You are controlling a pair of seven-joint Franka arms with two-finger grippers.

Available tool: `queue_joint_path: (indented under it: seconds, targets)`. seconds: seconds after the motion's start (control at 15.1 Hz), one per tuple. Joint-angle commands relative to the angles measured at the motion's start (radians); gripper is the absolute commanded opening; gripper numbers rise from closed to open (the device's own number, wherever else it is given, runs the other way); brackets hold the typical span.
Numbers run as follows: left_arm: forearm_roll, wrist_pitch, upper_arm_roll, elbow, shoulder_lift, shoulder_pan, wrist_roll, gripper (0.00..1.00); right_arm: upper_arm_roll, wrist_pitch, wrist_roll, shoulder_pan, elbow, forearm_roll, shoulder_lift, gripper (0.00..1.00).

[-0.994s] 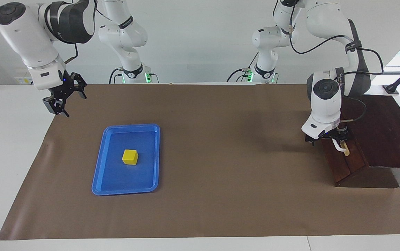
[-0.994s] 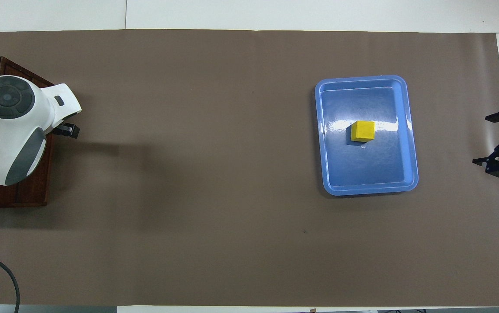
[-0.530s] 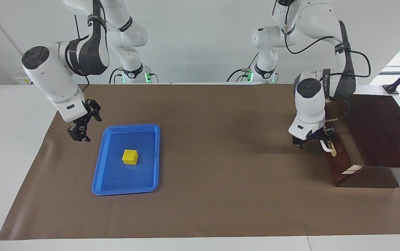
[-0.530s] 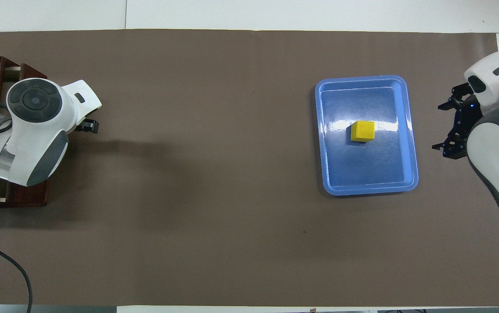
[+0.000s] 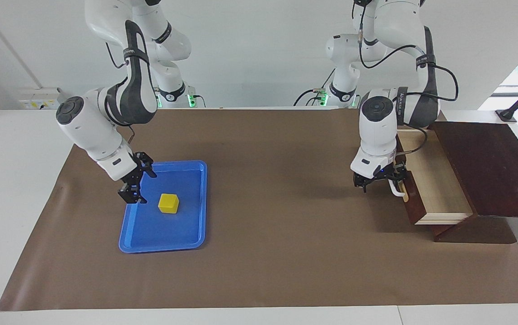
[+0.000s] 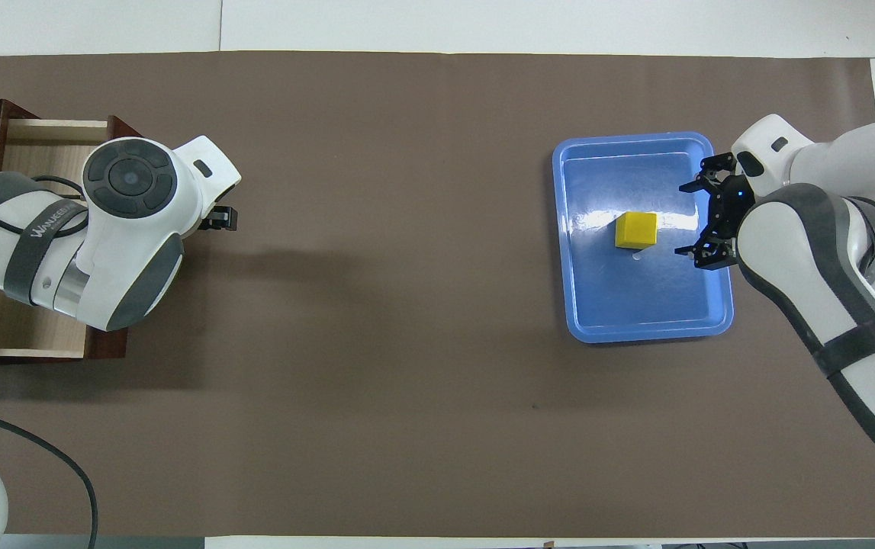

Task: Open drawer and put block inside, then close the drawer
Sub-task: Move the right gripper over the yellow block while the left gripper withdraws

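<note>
Facing view: block (image 5: 168,203) lies in tray (image 5: 193,241), at 3 o'clock of spread right gripper (image 5: 133,189). It looks light and rigid; pinch two flat sides. Left gripper (image 5: 387,180) is spread open at the handle (image 5: 398,189) of the open drawer (image 5: 439,189).

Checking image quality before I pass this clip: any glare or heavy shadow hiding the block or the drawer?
Overhead view: white glare streaks lie on the blue tray beside the yellow block, which stays plainly visible; the left arm covers much of the open drawer. Facing view: no glare on the tray; the drawer's pale inside is evenly lit, with a soft shadow on the mat under the left hand.
</note>
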Motion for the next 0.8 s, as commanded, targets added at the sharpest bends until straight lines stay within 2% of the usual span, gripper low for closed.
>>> queue_joint_path:
  seconds: [0.0, 0.2, 0.4, 0.73]
  targets:
    - [-0.039, -0.04, 0.007, 0.037, 0.017, -0.037, -0.013, 1.0, 0.004, 0.012, -0.116, -0.034, -0.004, 0.105, 0.049, 1.0]
    - [-0.039, -0.037, 0.007, 0.037, 0.019, -0.027, -0.013, 1.0, 0.004, 0.017, -0.135, -0.034, -0.004, 0.125, 0.063, 1.0]
    - [-0.046, -0.071, 0.007, 0.067, 0.017, -0.021, -0.01, 1.0, 0.004, 0.021, -0.236, -0.037, -0.004, 0.188, 0.084, 1.0]
    - [-0.235, -0.252, 0.014, 0.228, 0.019, -0.011, -0.039, 1.0, 0.002, 0.024, -0.285, -0.034, -0.004, 0.205, 0.091, 1.0]
